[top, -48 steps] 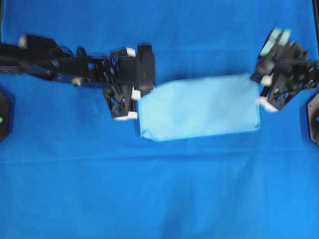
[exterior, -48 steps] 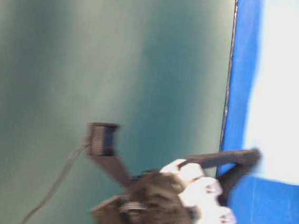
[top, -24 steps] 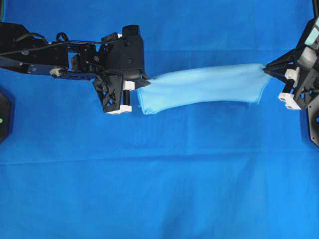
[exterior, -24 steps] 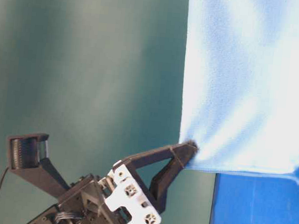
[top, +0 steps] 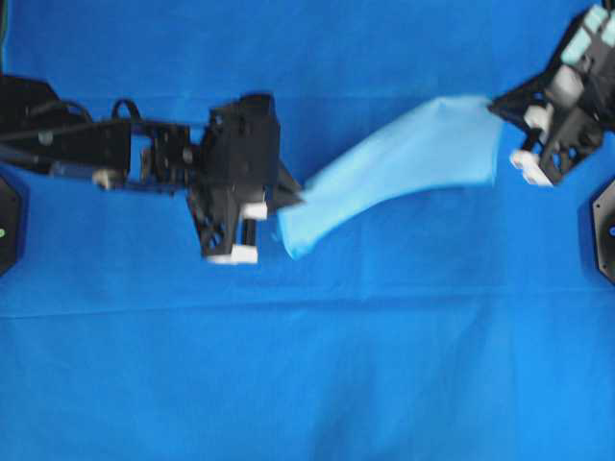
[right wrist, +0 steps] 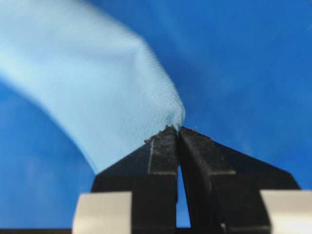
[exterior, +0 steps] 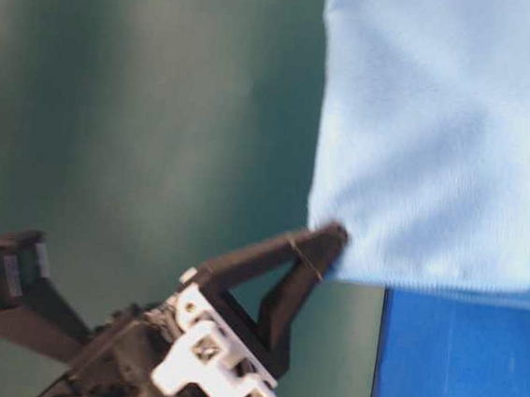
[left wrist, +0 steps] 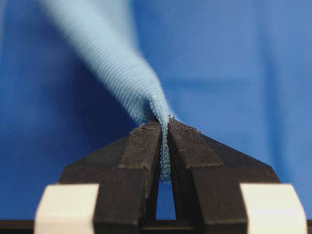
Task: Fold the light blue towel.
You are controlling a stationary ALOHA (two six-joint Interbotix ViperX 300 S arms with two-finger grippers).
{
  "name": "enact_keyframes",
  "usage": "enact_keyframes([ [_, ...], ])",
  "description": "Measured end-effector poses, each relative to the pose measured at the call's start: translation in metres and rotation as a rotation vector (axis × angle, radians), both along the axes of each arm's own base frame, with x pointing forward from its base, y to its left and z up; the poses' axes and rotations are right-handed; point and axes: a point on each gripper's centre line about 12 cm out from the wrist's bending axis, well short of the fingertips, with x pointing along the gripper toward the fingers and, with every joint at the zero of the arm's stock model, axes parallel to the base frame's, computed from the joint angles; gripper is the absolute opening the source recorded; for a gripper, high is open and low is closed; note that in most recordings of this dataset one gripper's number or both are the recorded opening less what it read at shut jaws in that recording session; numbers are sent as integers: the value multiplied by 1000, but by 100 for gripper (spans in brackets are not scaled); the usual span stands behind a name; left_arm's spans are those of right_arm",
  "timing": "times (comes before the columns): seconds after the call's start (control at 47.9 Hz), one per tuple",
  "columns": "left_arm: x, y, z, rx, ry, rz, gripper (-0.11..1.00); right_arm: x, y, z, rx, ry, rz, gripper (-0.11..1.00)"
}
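Observation:
The light blue towel hangs off the table, folded in half, stretched as a slanting band between both grippers. My left gripper is shut on its lower left corner; the cloth edge is pinched between the black fingers. At the upper right, my right gripper is shut on the other corner, with the towel bunching at its fingertips. In the table-level view the towel hangs down with a gripper pinching its lower left corner.
A deep royal-blue sheet covers the whole table. The black arm bases sit at the left and right edges. A dark green wall fills the background of the table-level view.
Both grippers lifted the folded towel off the sheet. Since half a second ago, the right gripper moved toward the far edge and the left toward the near side, slanting the towel.

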Motion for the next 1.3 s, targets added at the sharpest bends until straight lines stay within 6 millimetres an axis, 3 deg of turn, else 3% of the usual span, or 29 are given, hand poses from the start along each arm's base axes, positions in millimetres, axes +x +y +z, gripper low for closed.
enact_keyframes([
  [0.23, 20, -39, 12, -4, -138, -92, 1, 29, -36, 7, -26, -26, -46, 2],
  [0.543, 54, -48, -3, -6, -189, -104, 1, 85, -69, 6, -56, 12, -26, 2],
  [0.668, 59, -48, -2, -6, -196, -104, 1, 98, -74, 6, -62, 17, -19, 2],
  [0.961, 73, -50, 4, -9, -242, -102, 1, 95, -74, 6, -68, 18, -18, 2],
  [1.295, 125, -55, -13, -8, -287, -102, 1, 52, -63, 5, -66, 56, -68, 2],
])
